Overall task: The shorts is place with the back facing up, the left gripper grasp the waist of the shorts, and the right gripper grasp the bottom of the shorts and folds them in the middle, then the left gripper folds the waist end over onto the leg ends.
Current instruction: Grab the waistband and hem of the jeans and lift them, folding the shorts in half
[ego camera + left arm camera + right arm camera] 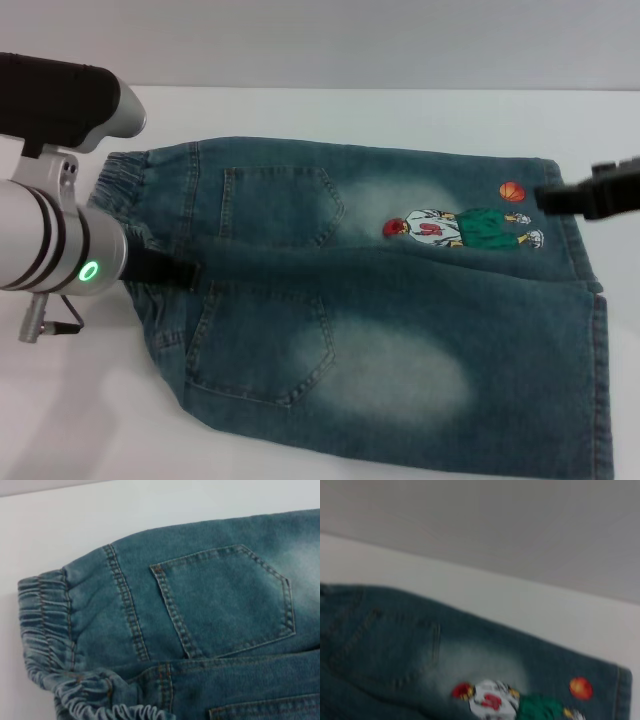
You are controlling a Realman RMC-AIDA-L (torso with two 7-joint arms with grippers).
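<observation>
Nearest me, my left gripper [165,268] sits low over the waist of the shorts [128,175], black finger reaching onto the gathered band at the centre seam; whether the fingers are apart or pinched on cloth, I cannot tell. Shorts [380,330] lie on the white table [400,115], bunched at my left gripper, back pockets up, waist to my left, legs running right. Denim looks soft but fairly thick and weighty; it should drape, not slide, and I judge the elastic band gives the firmest bite on this side. Cartoon print [462,228] sits on the far leg. Right gripper [590,195] hovers by the bottom of the shorts [572,240], beside the far hem; open or closed I cannot tell. Flat stitched hem looks like the best hold there.

Left wrist view shows ruffles and pocket stitching close up, no fingers. Right wrist view shows the print, a back pocket and hem corner only. Head view alone shows both arms.
</observation>
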